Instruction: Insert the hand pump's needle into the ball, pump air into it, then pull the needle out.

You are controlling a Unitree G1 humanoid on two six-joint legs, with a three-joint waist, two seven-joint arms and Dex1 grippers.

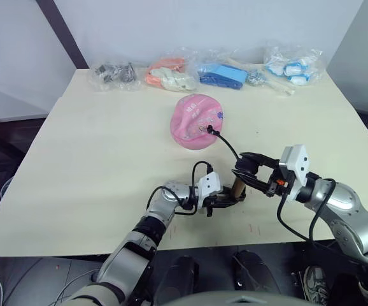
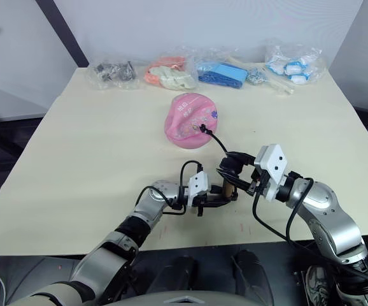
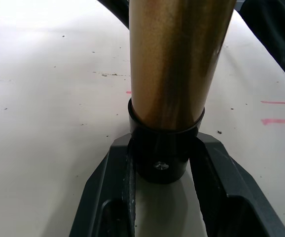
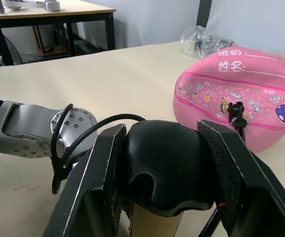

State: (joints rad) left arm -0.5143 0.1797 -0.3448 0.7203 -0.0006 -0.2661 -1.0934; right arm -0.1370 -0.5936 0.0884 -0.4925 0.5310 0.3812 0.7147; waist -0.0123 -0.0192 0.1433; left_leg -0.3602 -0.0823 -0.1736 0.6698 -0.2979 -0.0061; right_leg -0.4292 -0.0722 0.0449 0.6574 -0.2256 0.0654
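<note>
Pumping stage, by the look of it: hand pump (image 1: 237, 187) held at both ends near the front edge of the table (image 1: 95, 159). Left gripper (image 1: 225, 199) clamped narrow on the black bottom cap, both fingers (image 3: 110, 197) pressed to the cap sides, gold-bronze barrel rising from it in the left wrist view. Right gripper (image 1: 251, 171) closed around the black handle (image 4: 163, 165) at the barrel's other end, fingers flat against it on both sides. Thin black hose (image 1: 228, 145) runs from the pump across the table to the pink ball (image 1: 197, 121), which sits mid-table, well apart from the pump, looking a bit flattish. Black fitting of the needle (image 4: 237, 112) sits against the ball's skin among the cartoon prints; the pin itself can't be seen, so probably inserted, not certain. Plastic-bagged items (image 1: 228, 71) lined up along the far edge, untouched.

Risks, as a guess: nothing holds the ball, so a pump stroke that drags the hose could roll it or tug the needle out early. Uneven push on the handle could tilt the barrel and slip the bottom cap out of the left fingers. Needle could bend if the ball shifts sideways.
</note>
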